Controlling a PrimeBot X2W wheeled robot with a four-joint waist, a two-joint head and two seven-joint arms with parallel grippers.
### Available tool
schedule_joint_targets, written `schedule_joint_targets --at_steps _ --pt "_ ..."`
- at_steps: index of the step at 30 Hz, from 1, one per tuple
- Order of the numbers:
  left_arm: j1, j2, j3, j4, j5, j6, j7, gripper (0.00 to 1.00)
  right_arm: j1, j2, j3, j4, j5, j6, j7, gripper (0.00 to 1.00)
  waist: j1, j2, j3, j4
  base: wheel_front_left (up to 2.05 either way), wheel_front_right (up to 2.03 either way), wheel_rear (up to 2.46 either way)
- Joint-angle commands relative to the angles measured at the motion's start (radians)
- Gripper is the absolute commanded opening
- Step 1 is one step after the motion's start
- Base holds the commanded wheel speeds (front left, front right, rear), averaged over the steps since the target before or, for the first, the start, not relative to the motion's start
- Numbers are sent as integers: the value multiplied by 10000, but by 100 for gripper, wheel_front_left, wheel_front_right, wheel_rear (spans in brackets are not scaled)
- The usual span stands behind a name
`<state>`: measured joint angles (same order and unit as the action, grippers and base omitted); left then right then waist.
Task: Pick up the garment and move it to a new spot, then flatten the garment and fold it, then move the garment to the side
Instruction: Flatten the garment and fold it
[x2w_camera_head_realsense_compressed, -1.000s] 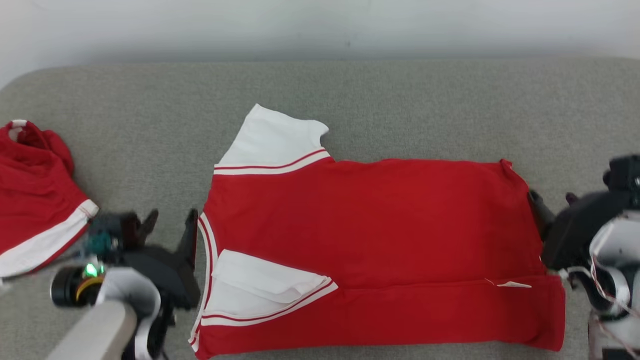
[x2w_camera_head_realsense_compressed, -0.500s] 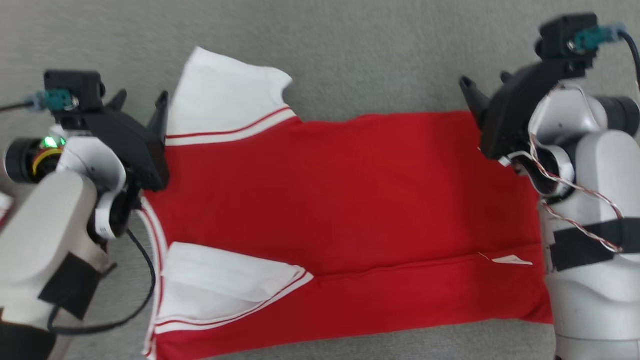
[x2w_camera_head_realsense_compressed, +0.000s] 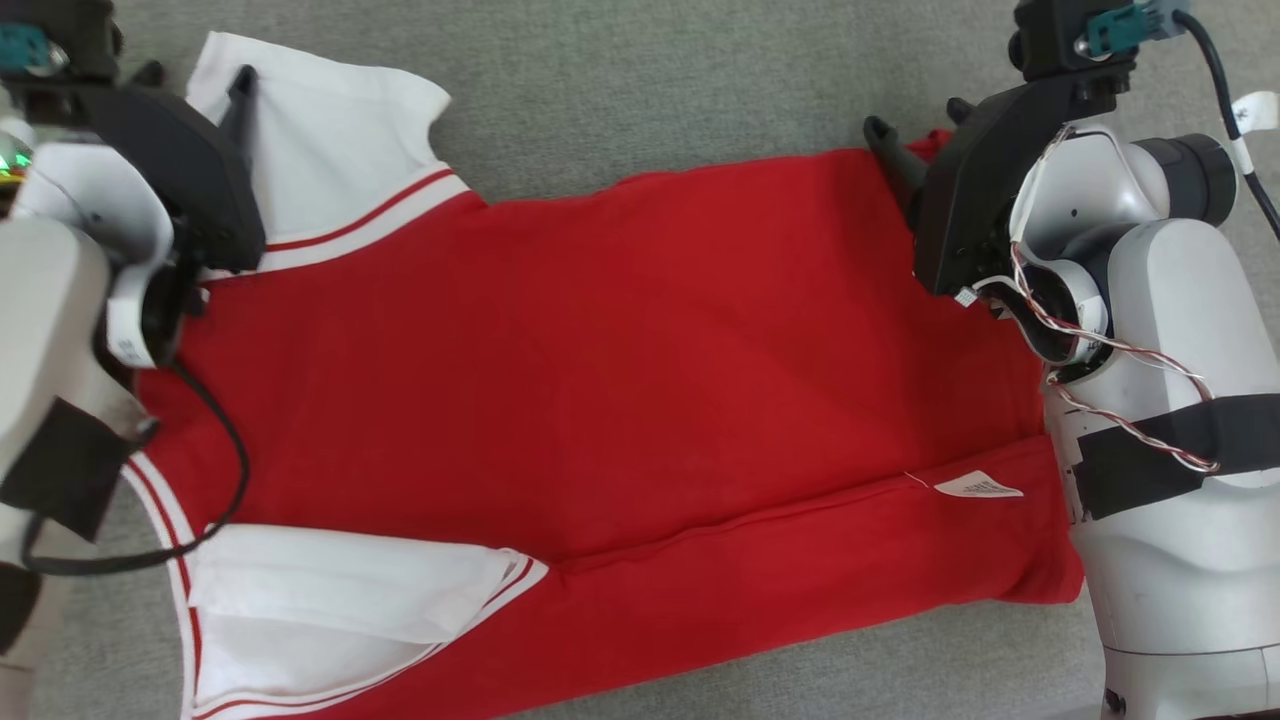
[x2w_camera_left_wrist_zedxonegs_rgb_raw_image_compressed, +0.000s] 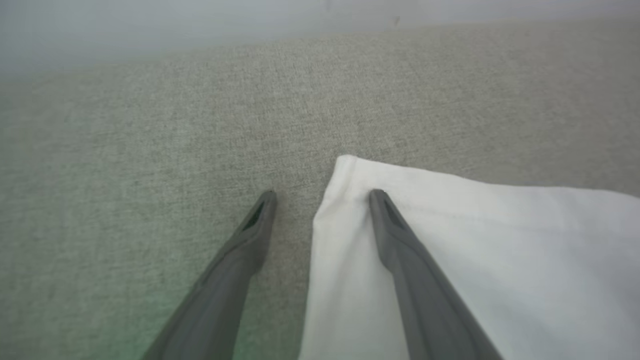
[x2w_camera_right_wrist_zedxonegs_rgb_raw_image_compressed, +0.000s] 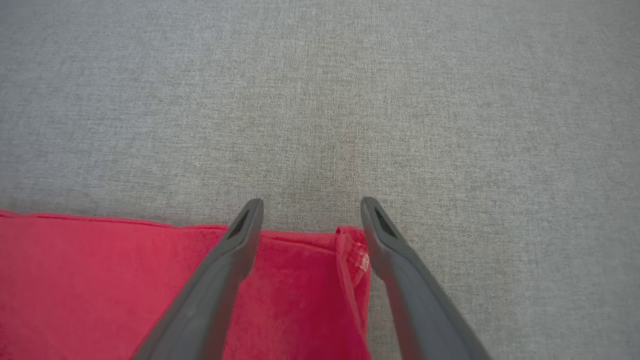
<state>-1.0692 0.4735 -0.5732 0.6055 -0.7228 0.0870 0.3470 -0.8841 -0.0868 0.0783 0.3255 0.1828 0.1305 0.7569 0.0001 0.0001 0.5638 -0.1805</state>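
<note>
Red cloth with white sleeves and striped red-and-white trim: the garment (x2w_camera_head_realsense_compressed: 620, 350) is laid out flat on a grey woven surface (x2w_camera_head_realsense_compressed: 650, 80). It spans the gap between the 2 grippers. 1 long fold line is noted along its near side, with a small white label (x2w_camera_head_realsense_compressed: 978, 487) lying on that line.

Left gripper (x2w_camera_left_wrist_zedxonegs_rgb_raw_image_compressed: 324, 194): the jaws are held apart and nothing is clamped. In the left wrist view, 1 finger is seen over the far white sleeve (x2w_camera_left_wrist_zedxonegs_rgb_raw_image_compressed: 475, 250), close to its corner. The other finger is seen over bare grey surface, just outside the sleeve. The sleeve's side edge therefore lies between the 2 fingers. Whether the fingertips touch cloth cannot be told.

Right gripper (x2w_camera_right_wrist_zedxonegs_rgb_raw_image_compressed: 312, 201): the jaws are spread and nothing is gripped. In the right wrist view, the far hem corner of the garment is found between the 2 fingers, just short of the tips. A small turned-up flap of red cloth is noted just beside the inner face of 1 finger. The other finger is seen over flat red cloth. Beyond both tips, grey surface is recorded.

The second white sleeve (x2w_camera_head_realsense_compressed: 330, 600) is seen folded onto the red body, well behind the left jaws.
</note>
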Motion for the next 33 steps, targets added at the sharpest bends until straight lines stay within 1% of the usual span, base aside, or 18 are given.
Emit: schedule_joint_targets --at_steps 1,2,3,7,9,10,16,20,22,26,33 --pt "249 -9 -237 233 -81 -23 649 57 -56 -83 129 -100 109 1 71 100 -1 -1 226 -231 0 0 0" --pt "265 43 -298 199 -110 -44 921 17 -32 -128 195 -166 122 1 126 100 -1 -1 230 -225 0 0 0" --pt "270 97 -319 160 -190 -40 1197 0 5 -183 246 -253 154 1 177 100 -1 -1 230 -210 0 0 0" --pt "492 380 -424 -241 -429 12 2185 0 208 -365 394 -645 239 1 531 100 -1 -1 181 -123 0 0 0" --pt "605 510 -366 -551 -591 24 2448 0 264 -467 484 -868 290 1 766 100 -1 -1 160 -99 0 0 0" --pt "629 692 -320 -834 -563 66 2550 0 276 -531 591 -1145 285 1 992 100 -1 -1 160 -93 0 0 0" --pt "796 1142 -221 -1453 -549 273 2651 0 528 -506 712 -2029 225 1 1924 100 -1 -1 158 -123 0 0 0" --pt "861 1187 -206 -1806 -545 351 2586 0 712 -767 442 -2506 -406 1 2627 100 -1 -1 158 -107 0 0 0" --pt "861 1173 -218 -1942 -536 357 2573 0 762 -802 308 -2635 -677 1 2607 100 -1 -1 169 -93 0 0 0" --pt "774 1166 -240 -2069 -540 392 2575 0 692 -942 270 -2302 -1021 1 2299 100 -1 -1 235 -60 0 0 0" --pt "687 1167 -290 -2110 -532 380 2577 0 296 -838 512 -1512 -812 1 1808 100 -1 -1 363 35 0 0 0"
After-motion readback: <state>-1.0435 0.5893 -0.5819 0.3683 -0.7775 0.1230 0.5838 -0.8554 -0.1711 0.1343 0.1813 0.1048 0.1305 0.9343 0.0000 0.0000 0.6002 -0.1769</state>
